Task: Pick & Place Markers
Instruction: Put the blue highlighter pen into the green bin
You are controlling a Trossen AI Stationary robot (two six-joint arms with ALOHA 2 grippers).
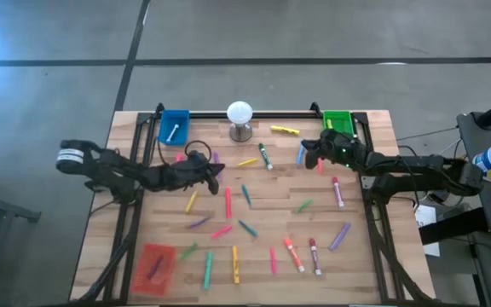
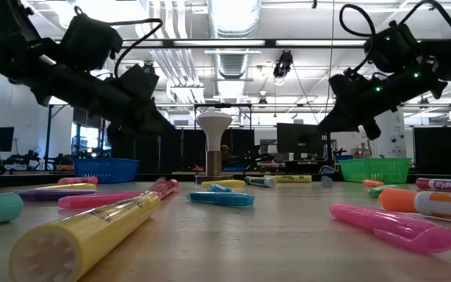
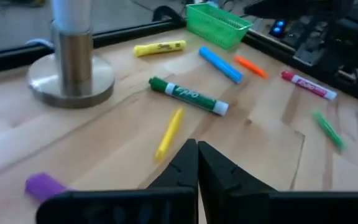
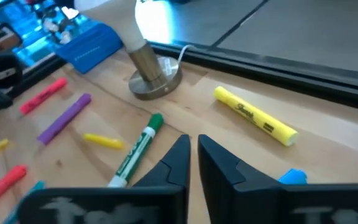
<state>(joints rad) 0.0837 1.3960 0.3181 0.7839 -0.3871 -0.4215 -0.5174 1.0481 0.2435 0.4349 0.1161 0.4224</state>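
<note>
Right up close a yellow marker (image 2: 84,235) lies loose on the table (image 1: 373,256) among some two dozen still scattered, only a few binned, while the left gripper (image 1: 214,175) hangs clenched empty and the right gripper (image 1: 311,153) holds nothing, fingers barely parted.

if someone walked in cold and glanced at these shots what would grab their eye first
Probably the scatter of bright markers strewn across the wooden table, in pink, yellow, green, purple and orange. Next, the white ball on a metal stand at the middle of the far edge, flanked by a blue tray and a green tray. The left gripper and right gripper reach in from either side, neither holding anything.
</note>
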